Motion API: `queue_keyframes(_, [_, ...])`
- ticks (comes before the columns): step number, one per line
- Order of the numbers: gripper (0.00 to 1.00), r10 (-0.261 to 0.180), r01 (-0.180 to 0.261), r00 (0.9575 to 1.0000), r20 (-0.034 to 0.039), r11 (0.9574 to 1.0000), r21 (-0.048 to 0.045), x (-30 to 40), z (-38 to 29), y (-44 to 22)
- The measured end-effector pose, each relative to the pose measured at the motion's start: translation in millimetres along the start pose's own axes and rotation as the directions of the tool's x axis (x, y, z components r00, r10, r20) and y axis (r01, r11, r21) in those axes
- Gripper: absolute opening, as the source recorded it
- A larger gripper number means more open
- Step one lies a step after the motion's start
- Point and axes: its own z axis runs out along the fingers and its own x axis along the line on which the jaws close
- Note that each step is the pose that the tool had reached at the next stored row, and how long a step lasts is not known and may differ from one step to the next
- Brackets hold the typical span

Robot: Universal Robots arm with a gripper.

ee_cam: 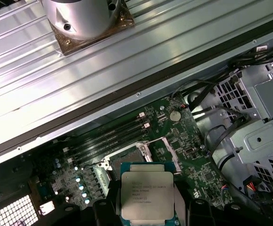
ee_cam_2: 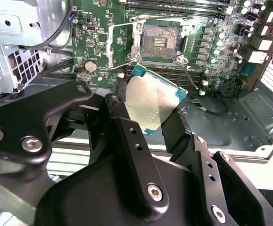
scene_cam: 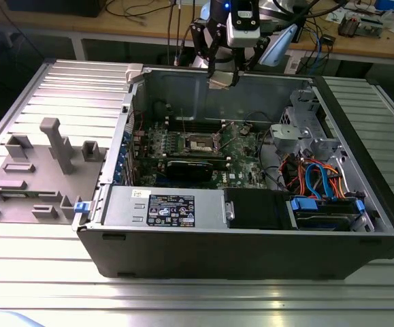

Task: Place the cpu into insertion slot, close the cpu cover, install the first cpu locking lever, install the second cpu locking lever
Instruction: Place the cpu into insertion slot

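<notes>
From the exterior view, your claw [scene_cam: 222, 76] hangs high over the open case [scene_cam: 251, 245] with the cpu [scene_cam: 222, 82] at its tips. The insertion slot [scene_cam: 200, 143] on the motherboard [scene_cam: 241, 160] lies well below it.

In the second wrist view, the claw [ee_cam_2: 150, 113] is clamped on the cpu [ee_cam_2: 150, 101], with fingers [ee_cam_2: 122, 108] on 2 opposite edges. That probably spares the chip's faces. Beyond the tips the insertion slot [ee_cam_2: 161, 41] sits bare. The cpu cover [ee_cam_2: 111, 44] looks swung up at one side, which leaves the way in free.

In the first wrist view, the cpu [ee_cam: 146, 195] shows you its metal top between the fingers. The insertion slot [ee_cam: 138, 153] lies ahead of the claw [ee_cam: 148, 207] and apart from the chip, so nothing is seated yet.
</notes>
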Motion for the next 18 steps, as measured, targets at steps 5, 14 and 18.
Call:
queue_keyframes(5, [0.54,0.000,0.000,1.0000,0.0000,1.0000,0.0000,0.1,0.0,-0.1])
queue_keyframes(14, [0.54,0.009,-0.009,1.0000,0.0009,1.0000,-0.0001,0.2,0.1,-0.1])
queue_keyframes(18, [0.54,0.044,-0.044,0.9990,0.0039,0.9990,-0.0008,0.2,0.3,-0.1])
